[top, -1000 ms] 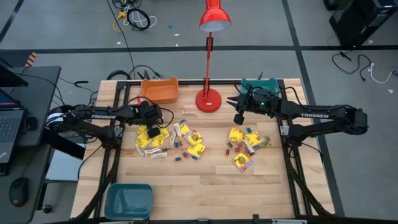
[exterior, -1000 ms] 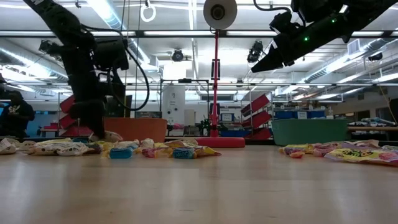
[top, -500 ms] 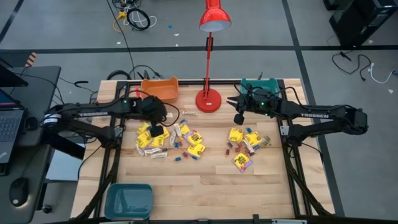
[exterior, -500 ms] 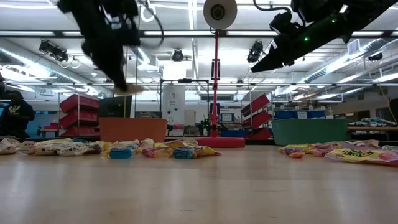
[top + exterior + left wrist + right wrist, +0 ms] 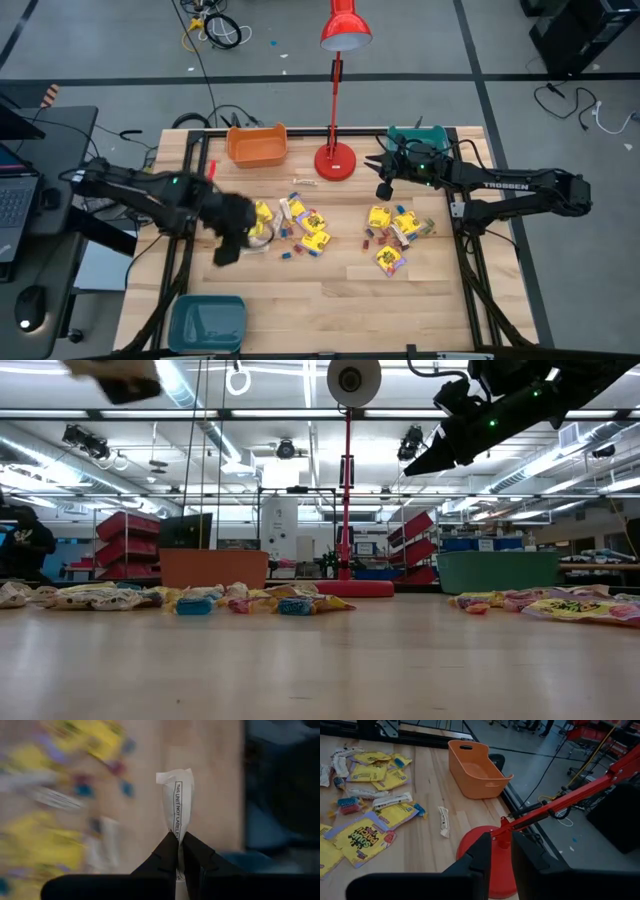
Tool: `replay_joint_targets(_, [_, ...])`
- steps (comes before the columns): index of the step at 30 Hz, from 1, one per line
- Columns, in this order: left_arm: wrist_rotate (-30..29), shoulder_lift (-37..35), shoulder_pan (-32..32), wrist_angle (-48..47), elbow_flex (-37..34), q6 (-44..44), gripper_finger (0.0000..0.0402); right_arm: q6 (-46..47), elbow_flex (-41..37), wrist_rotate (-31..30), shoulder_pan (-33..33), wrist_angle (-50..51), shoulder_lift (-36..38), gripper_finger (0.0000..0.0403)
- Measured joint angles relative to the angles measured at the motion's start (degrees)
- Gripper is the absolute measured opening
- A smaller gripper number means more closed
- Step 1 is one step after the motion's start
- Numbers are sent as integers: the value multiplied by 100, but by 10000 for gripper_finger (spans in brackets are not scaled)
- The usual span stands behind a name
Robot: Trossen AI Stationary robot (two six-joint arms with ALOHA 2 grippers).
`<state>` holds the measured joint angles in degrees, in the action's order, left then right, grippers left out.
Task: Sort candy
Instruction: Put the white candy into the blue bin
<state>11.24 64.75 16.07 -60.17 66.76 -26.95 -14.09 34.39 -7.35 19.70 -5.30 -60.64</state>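
Wooden table: left claw, clenched on a pale wrapped candy bar, carries it; next, release over the teal bin. Right claw waits, state unclear.

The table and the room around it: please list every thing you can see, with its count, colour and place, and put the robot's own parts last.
Candy: many, mostly yellow packets, two groups mid-table.
White bar: one, held in the left hand.
Loose white bar: one, lying apart beside the lamp's base.
Orange bin: one, far edge of the table.
Green bin: one, far right corner.
Teal bin: one, near left corner.
Lamp: one, red, far middle.
Laptop: one, dark, side desk at left.
Person: one, dark clothes, room behind.
Left hand: shut on the white bar, above the left group.
Right hand: raised near the green bin.
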Motion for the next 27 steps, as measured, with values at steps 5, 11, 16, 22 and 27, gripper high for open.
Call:
replay_joint_targets(5, [172,57,1142,-113,0,-1423,20,26,0,0,0,-20,0,60])
replay_joint_targets(11, [-9,72,2307,82,0,-3030,13,35,0,0,0,-15,0,60])
replay_joint_targets(16, [-492,351,3025,335,0,-3501,10,35,0,46,0,25,0,60])
replay_joint_targets(22, [-736,1018,3596,557,0,-3496,10,-4,0,160,0,135,-17,60])
replay_joint_targets(27, [-736,1539,4114,666,0,-3492,9,-4,0,169,0,144,-17,60])
